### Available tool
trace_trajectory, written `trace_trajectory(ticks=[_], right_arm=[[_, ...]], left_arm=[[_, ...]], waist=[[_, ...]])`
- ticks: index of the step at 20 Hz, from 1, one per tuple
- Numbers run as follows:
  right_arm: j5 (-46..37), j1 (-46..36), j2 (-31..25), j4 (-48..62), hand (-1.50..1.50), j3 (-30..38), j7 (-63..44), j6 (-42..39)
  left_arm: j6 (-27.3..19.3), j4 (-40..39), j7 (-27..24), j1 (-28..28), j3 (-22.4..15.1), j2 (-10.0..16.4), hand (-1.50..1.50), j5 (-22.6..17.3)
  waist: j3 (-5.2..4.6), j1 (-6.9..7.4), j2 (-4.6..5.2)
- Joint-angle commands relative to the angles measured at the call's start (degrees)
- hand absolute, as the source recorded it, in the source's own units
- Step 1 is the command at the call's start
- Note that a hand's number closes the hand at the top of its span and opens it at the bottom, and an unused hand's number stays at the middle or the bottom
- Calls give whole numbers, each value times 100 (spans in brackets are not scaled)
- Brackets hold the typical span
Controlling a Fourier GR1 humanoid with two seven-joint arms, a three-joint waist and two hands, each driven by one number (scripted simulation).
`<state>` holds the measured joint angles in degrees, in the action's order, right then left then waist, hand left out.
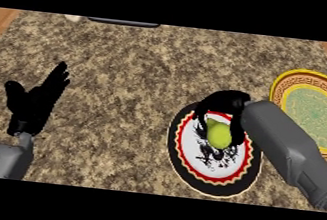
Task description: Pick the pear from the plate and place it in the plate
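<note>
The right hand (227, 101) is curling its fingers (202, 114) round the pear (220, 134), over the black-rimmed plate (210, 188); the yellow plate (297, 82) is lying right of the fingers.

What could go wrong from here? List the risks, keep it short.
1. The right hand curls over only the top of the pear; it might slip when lifted off the red-rimmed plate.
2. The yellow plate lies partly behind the right forearm and past the view's edge, so the pear could land on its rim.
</note>
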<state>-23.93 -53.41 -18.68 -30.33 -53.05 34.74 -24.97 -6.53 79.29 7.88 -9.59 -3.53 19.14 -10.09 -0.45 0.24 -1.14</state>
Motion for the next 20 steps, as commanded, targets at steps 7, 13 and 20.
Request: trace_trajectory(ticks=[7, 13, 20], right_arm=[[1081, -503, -127, 1105, 150, 2164, -3587, 3206], [460, -1206, -8, 899, 150, 2130, -5083, 5878], [-127, -1290, 59, 898, 150, 2002, -7049, 7346]], left_arm=[[-60, -93, -36, 243, 178, 74, 0, -40], [-124, -50, -13, 219, 49, -43, 0, 47], [57, -78, 80, 78, 161, 111, 0, -18]], waist=[[27, -305, -75], [17, -313, -107], [33, -282, -9]])
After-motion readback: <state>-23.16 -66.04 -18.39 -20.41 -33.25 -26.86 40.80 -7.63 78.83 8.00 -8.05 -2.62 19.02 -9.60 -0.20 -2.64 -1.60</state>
